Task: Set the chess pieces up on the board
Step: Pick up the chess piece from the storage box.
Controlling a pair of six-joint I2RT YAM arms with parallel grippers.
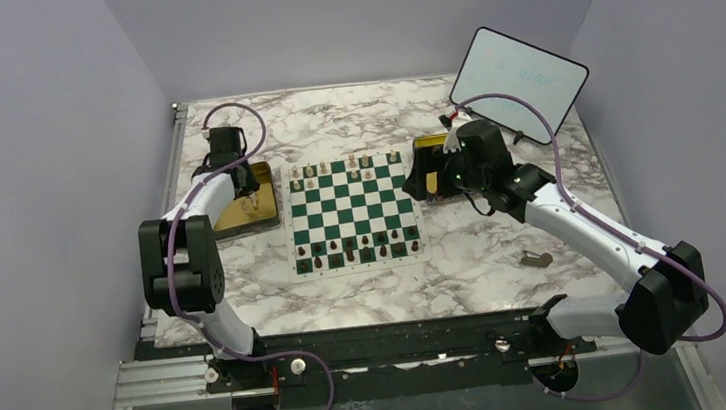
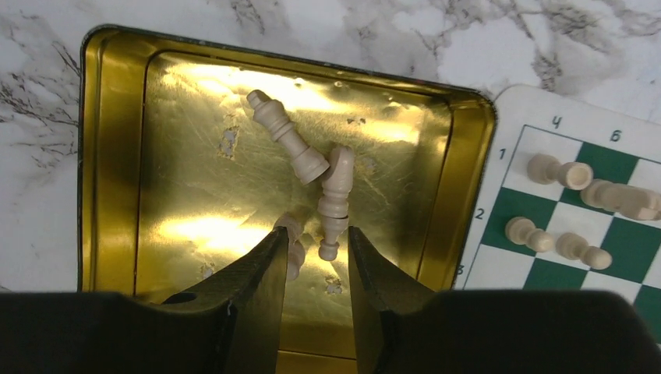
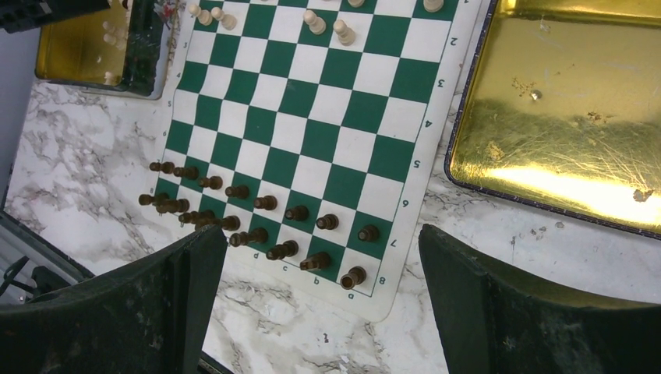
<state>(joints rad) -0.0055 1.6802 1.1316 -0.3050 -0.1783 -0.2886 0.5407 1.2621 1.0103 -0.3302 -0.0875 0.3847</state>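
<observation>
At least four cream chess pieces (image 2: 287, 134) lie on their sides in the shallow gold metal tray (image 2: 117, 164) just left of the flat green-and-white checked board (image 1: 351, 206). In the left wrist view the long axis of one runs diagonally, with the knobbed head away from the board and the wide base towards it. A second and a third lie end to end, almost at right angles to the board's near edge, one end of the pair touching the first piece's base and the other end in the gap between the fingers. A fourth (image 2: 295, 241) is half hidden behind a finger, so its direction cannot be told.

More cream pieces (image 1: 304, 178) stand upright on the two far rows of the board. The dark brown chess pieces (image 3: 257, 214) stand upright in two rows along the board's near edge.

A second gold metal tray (image 3: 546, 93) sits just right of the board, its scratched floor in view.

The left arm is bent high at the elbow left of the board, and its wrist is turned down over the left tray. The left gripper (image 2: 318, 234) is held narrowly parted, with space on both sides of the piece end between its jaws, so nothing is pinched.

The right arm is stretched diagonally towards the board's right edge. The right gripper (image 3: 319, 234) is spread wide above the right tray, beside the board's far half, and holds nothing.
</observation>
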